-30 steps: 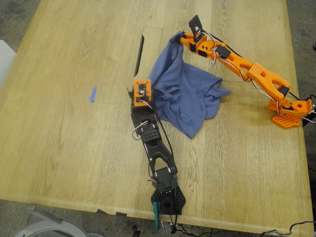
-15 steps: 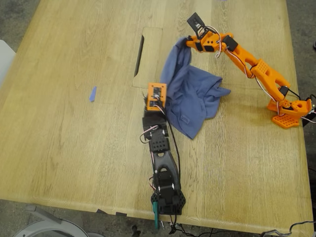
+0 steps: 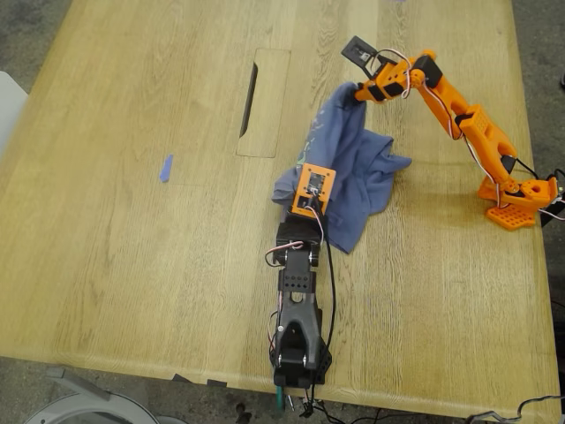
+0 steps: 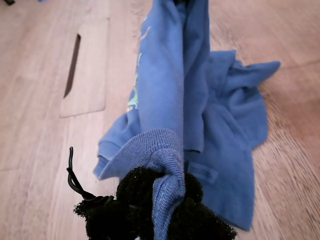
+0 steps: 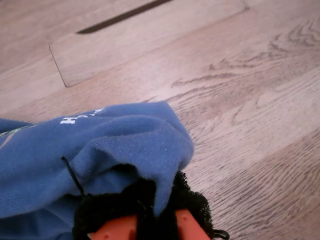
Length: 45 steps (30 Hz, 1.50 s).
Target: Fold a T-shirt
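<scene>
Looks like workshop or hobby robotics lab. Big pale oak table [image 3: 132, 265] with flush cable-slot hatch [image 3: 263, 102]. Two small 3D-printed arms on it, one black [image 3: 296, 300], one orange [image 3: 468, 132], loose servo wires exposed. Grey hard floor [image 3: 26, 35] past table edge.

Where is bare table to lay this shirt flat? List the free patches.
Biggest: the table on the exterior view's left, from the slotted panel to the near edge, bearing only a small blue scrap. Also the near corner on that view's right, below the orange base. Crowded: the middle, where my first gripper and my second gripper hold the T-shirt.
</scene>
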Tool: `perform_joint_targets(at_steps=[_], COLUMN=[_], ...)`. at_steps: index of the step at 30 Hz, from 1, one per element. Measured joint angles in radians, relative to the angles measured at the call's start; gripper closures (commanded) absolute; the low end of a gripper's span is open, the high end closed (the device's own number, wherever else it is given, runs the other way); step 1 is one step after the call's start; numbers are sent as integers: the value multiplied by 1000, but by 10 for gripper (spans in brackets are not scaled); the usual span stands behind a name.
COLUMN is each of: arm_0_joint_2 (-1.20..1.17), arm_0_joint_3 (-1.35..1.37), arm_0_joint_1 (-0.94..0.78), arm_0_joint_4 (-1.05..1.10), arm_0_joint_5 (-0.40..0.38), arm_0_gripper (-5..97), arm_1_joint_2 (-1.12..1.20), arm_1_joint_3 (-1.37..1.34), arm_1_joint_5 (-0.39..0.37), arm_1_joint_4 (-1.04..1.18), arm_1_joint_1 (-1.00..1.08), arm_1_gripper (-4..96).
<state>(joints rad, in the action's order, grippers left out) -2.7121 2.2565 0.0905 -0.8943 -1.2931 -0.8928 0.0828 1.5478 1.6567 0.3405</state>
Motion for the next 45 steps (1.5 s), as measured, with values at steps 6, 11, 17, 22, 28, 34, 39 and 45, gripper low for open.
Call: perform_joint_targets(at_steps=[6, 11, 17, 22, 28, 34, 39, 45], arm_0_joint_2=[-40, -80, -107, -95, -31, 34, 67, 77], arm_0_joint_3=[0, 0, 0, 0, 34, 63, 101, 178], arm_0_joint_1=[104, 163, 193, 238, 325, 397, 440, 555], arm_0_joint_4=[-80, -167, -255, -249, -164, -109, -69, 11], arm_0_joint_5=[-25, -38, -57, -69, -74, -110, -181, -308], arm_0_gripper=[918, 918, 918, 918, 878, 666, 496, 364], arm_1_joint_2=[-67, -186, -443, -583, -850, -1069, -1173, -1316], arm_1_joint_3=[-37, -212, -621, -848, -1313, -1752, -1974, -2197], arm_1_joint_5=[-8, -12, -15, -17, -17, -26, -32, -46], arm_1_joint_4=[32, 32, 32, 25, -164, -403, -548, -638], arm_1_joint_1=[-5, -14, -28, -32, -32, -49, -49, -72], arm_1_gripper=[914, 914, 914, 914, 913, 720, 543, 509])
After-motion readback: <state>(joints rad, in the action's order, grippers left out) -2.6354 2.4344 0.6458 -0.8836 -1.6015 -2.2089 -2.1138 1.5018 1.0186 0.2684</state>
